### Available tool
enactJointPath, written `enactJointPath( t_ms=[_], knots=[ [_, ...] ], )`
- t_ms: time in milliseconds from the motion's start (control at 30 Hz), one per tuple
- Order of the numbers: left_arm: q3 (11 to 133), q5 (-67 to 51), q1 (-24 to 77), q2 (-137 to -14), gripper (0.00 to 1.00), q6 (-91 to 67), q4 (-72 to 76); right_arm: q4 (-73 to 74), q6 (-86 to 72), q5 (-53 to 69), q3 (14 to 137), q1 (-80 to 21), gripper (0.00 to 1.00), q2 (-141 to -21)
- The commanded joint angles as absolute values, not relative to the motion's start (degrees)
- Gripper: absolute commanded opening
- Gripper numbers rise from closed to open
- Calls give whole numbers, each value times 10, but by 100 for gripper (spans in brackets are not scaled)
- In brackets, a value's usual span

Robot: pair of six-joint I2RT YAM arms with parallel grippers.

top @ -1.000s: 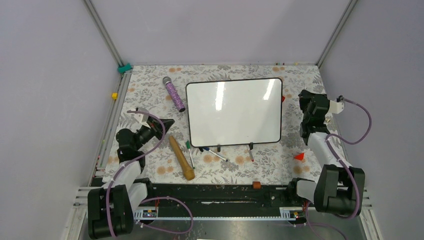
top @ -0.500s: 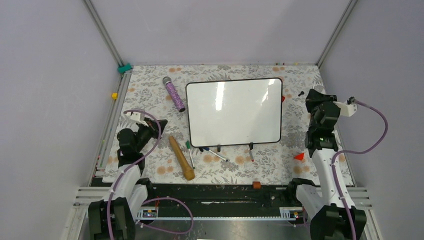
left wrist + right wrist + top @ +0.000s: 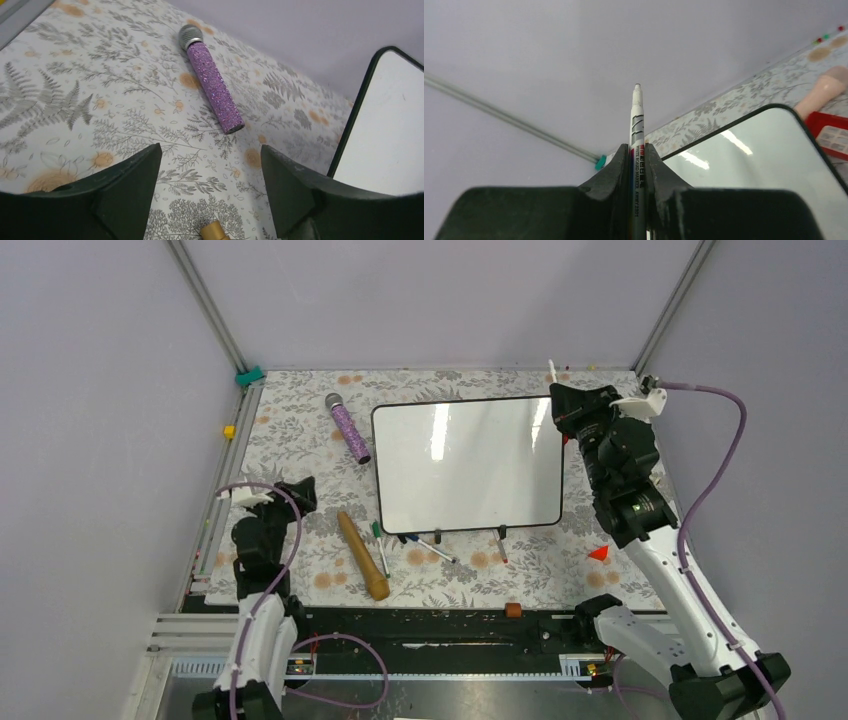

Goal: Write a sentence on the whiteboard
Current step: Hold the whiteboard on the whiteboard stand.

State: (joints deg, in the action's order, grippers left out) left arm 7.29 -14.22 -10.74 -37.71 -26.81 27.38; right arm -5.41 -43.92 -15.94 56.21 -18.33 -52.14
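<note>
Two robot arms rise from the near edge of a bench (image 3: 300,420) covered in a grey floral cloth. The whiteboard (image 3: 470,465) lies flat mid-bench; it is the biggest thing there, its glossy white face streaked with glare.

The right arm stretches up and forward, its wrist above the board's far right corner. The right claw (image 3: 560,400) is clamped tight on a white marker (image 3: 551,370), which sticks straight out between the fingers (image 3: 616,165).

The left arm is folded low at the left edge, well apart from the board. The left claw (image 3: 210,165) stands partly spread with nothing between its fingers (image 3: 145,175), aimed across the cloth.

A wooden rod (image 3: 363,556) lies just left of the board's near left corner. A purple glitter microphone (image 3: 347,428) lies beside the board's far left corner. Several loose pens (image 3: 425,545) are scattered along the board's near edge.
</note>
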Motion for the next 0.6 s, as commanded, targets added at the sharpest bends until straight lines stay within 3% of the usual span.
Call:
enactJointPath(
  t_ms=[0, 33, 100, 200, 433, 567],
  knots=[
    [15, 2, -111, -283, 92, -341, 280, -48, -413, -195, 584, -235, 0, -536],
    [5, 43, -112, -261, 98, -376, 264, -42, -435, -179, 588, -235, 0, -538],
    [-21, 92, -112, -228, 99, -414, 249, -20, -467, -136, 608, -238, 0, -544],
    [-30, 67, -112, -213, 99, -406, 258, 12, -506, -94, 632, -241, 0, -549],
    [55, 29, -112, -360, 99, -407, 170, 155, -621, -84, 695, -243, 0, -531],
    [42, 13, -111, -366, 98, -403, 196, 249, -677, -110, 738, -243, 0, -520]
  ],
)
